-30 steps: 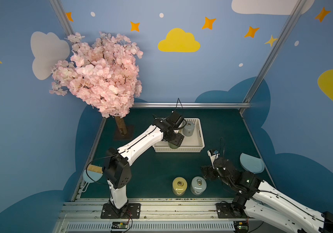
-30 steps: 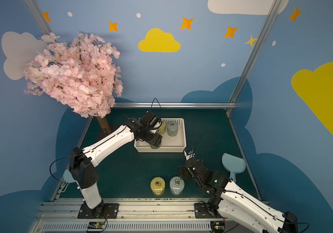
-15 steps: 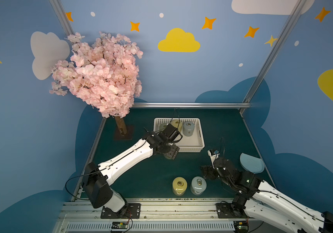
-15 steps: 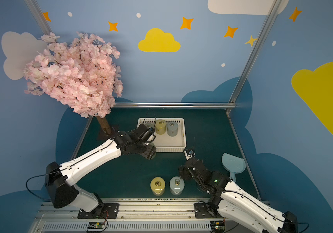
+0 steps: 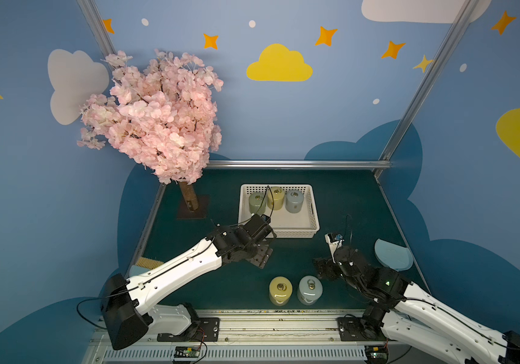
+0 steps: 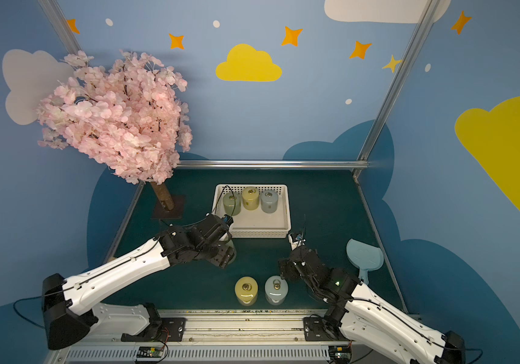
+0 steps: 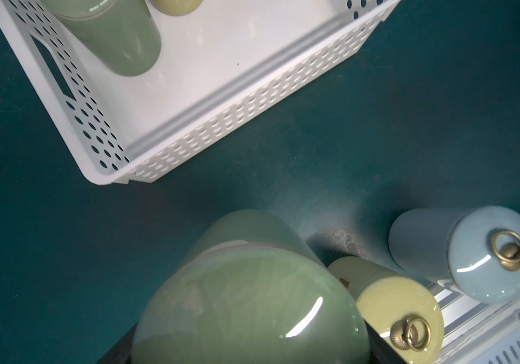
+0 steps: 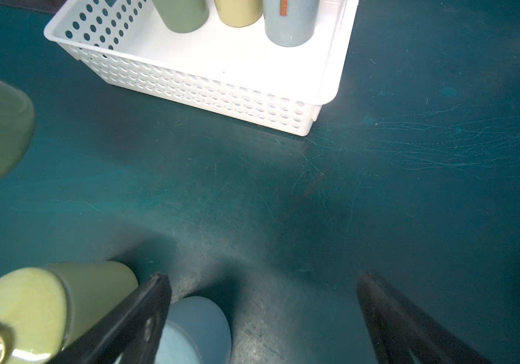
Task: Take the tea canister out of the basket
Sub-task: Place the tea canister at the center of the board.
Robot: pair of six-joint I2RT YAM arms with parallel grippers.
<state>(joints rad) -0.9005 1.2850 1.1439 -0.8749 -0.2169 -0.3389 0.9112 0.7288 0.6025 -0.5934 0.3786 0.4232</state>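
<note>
Since the earlier frames, the left arm has drawn back from the basket, bringing a green tea canister with it. Desk: dark green, beneath both pincers. Basket: just beyond the left pincer, with three more canisters at its far wall. Green tea canister: outside the basket, between the fingers of the left pincer, which are spread wide around its sides. Right pincer: spread, empty. Glazed ceramic is probably heavy, rigid, slick and breakable; a wide grip around the sides likely offers the surest hold.
</note>
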